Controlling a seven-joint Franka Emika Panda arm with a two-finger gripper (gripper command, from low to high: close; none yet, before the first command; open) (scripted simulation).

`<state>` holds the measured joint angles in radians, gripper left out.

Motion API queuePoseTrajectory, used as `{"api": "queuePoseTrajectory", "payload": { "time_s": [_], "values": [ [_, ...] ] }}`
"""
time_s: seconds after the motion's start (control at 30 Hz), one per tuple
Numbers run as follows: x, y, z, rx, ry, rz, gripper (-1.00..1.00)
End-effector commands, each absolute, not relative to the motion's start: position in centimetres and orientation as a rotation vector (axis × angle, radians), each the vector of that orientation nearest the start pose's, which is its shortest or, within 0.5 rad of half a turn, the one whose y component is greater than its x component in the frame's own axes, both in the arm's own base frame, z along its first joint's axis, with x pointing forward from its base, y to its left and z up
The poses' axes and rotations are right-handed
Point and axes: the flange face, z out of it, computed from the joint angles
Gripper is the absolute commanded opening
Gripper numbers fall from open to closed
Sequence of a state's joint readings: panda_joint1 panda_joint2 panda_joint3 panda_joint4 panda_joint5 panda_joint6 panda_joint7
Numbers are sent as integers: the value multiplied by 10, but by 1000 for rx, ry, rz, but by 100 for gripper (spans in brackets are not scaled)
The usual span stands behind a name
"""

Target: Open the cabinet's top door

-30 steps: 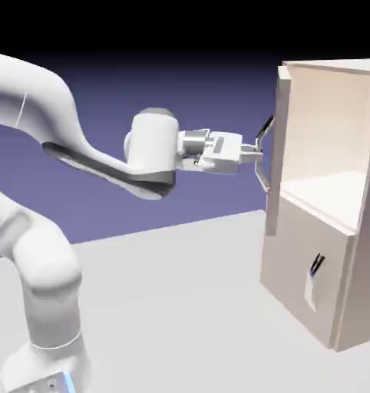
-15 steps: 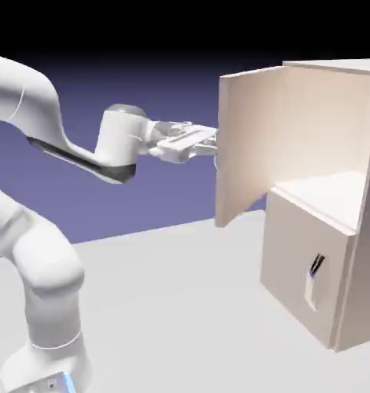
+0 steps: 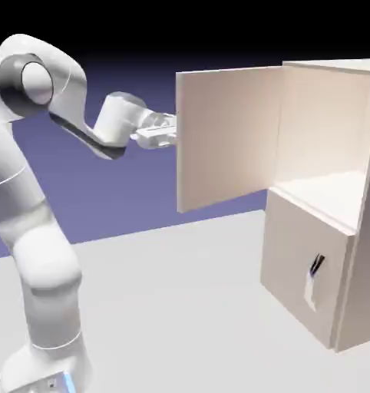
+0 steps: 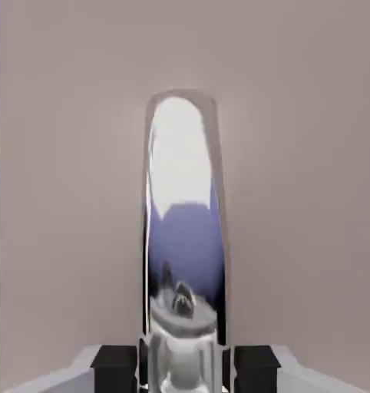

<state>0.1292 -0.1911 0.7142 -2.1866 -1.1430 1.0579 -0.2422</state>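
Mostly done | top door (image 3: 226,138) swung wide from cabinet (image 3: 326,230), pale interior exposed | gripper (image 4: 184,368) clenched on handle (image 4: 184,222) | left: perhaps slightly wider, then release.

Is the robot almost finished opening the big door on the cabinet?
Nearly. The tall beige top door already stands swung wide from the tan boxy cabinet, showing its pale inside. The gripper is shut on the shiny silver bar handle. Left: perhaps a little more pull, then letting go.

top door (image 3: 226,134) wide open, arm (image 3: 34,230) behind
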Motion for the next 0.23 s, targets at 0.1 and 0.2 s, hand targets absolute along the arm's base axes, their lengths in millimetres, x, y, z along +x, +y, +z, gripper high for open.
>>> {"api": "queuePoseTrajectory", "payload": {
  "time_s": [0.1,0.2],
  "values": [
    [362,259,510,1441,686,-534,-100],
    [367,270,510,1456,659,-565,100]
  ]
}}
